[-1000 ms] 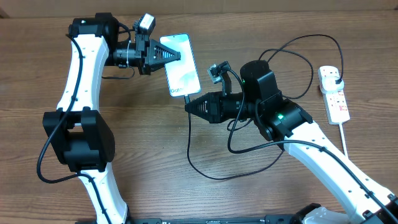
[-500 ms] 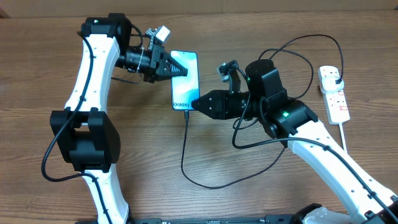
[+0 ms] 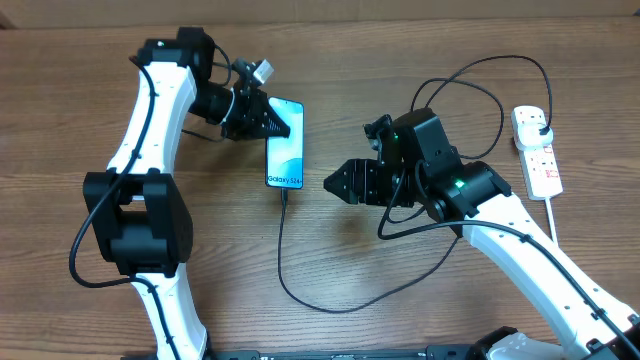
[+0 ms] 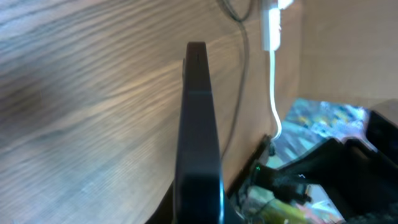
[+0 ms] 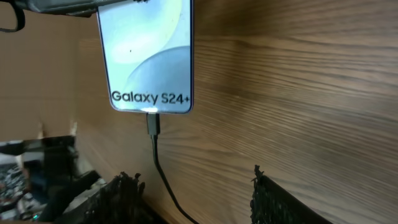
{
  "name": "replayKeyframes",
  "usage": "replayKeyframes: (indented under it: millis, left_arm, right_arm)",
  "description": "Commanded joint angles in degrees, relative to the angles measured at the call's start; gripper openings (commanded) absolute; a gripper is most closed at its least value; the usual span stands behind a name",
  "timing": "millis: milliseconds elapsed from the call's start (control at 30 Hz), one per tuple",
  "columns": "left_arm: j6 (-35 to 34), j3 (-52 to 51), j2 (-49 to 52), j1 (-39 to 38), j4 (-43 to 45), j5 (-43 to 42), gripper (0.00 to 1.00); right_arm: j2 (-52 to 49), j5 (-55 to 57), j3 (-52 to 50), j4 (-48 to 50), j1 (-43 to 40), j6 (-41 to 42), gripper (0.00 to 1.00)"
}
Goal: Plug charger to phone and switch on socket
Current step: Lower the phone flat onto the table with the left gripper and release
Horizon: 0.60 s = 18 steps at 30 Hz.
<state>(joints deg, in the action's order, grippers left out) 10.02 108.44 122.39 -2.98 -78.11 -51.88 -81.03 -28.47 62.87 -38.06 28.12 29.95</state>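
charger (image 5: pixel 153 124) plugged into phone (image 3: pixel 285 148), left gripper (image 3: pixel 271 119) pinching phone

Robotics laboratory bench. The setting is indicated by a left white-and-black jointed robot arm (image 3: pixel 150 120) and a matching right arm (image 3: pixel 530 250) set at a brown wood-grain tabletop (image 3: pixel 60 100), on which a white oblong power strip with red switches (image 3: pixel 541 160) is laid; a plain tan board (image 3: pixel 400 8) is seen behind.
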Motion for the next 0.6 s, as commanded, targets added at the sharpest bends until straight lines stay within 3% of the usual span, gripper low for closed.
replayKeyframes:
  millis: [0, 233, 567]
  left_arm:
    - [-7.08, -5.01, -0.55, -0.04, 5.31, 1.03, 0.04]
    - [-9.33, -10.1, -0.11, -0.07, 14.01, 3.1, 0.04]
    - [-10.95, -10.56, 7.08, -0.04, 18.73, 4.26, 0.04]
  right_arm:
    - [1.31, 3.45, 1.36, -1.4, -0.17, -0.42, 0.62]
    - [1.31, 3.61, 1.36, -3.19, -0.17, -0.37, 0.63]
    - [1.31, 3.63, 1.36, -4.31, -0.17, -0.42, 0.63]
